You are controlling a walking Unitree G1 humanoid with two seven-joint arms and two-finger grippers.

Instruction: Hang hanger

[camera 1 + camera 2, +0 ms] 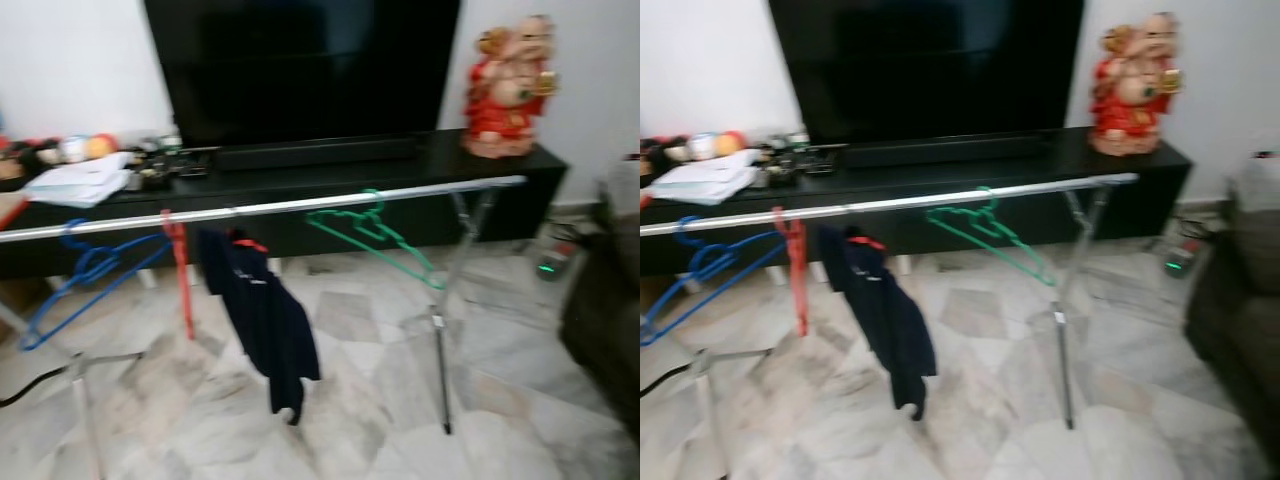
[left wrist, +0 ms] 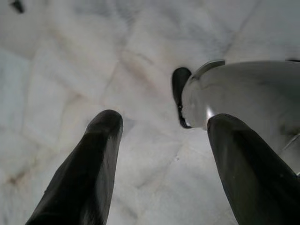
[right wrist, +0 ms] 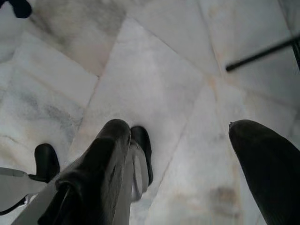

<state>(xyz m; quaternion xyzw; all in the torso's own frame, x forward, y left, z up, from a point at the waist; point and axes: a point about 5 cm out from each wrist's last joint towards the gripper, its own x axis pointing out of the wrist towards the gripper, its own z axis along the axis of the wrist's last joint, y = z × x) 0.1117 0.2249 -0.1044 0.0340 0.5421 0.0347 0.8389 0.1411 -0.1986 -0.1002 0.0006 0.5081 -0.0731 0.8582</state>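
We see a black TV (image 1: 300, 65) on a long black console (image 1: 330, 170), clutter and papers (image 1: 80, 182) at its left end, a red figurine (image 1: 508, 85) at its right end. A dark couch edge (image 1: 605, 320) sits at the right. Marble floor (image 1: 350, 400) throughout.

A silver rail (image 1: 300, 205) on thin legs runs across in front of the console. On it, from our left: blue hanger (image 1: 85, 272), red hanger (image 1: 180, 270), a dark shirt (image 1: 262, 320) with a red collar on a dark-hooked hanger, then a green hanger (image 1: 375, 235) tilted, hooked near the right part of the rail. All hangers in sight are already hooked on the rail; none is in a gripper, so we judge the hanging step done or a fresh hanger not yet fetched.

Left gripper (image 2: 161, 168) hangs over the floor, fingers spread, nothing between them. Right gripper (image 3: 187, 173) likewise, fingers apart and empty, pointing at the floor beside the robot's foot.

To do the step well, we'd aim the hook at the bare rail stretch between shirt and green hanger, or right of the green one, coming down over the rail from above, and let go only once the hook sits.

Containers: none we can make out; console clutter is too blurred to sort.
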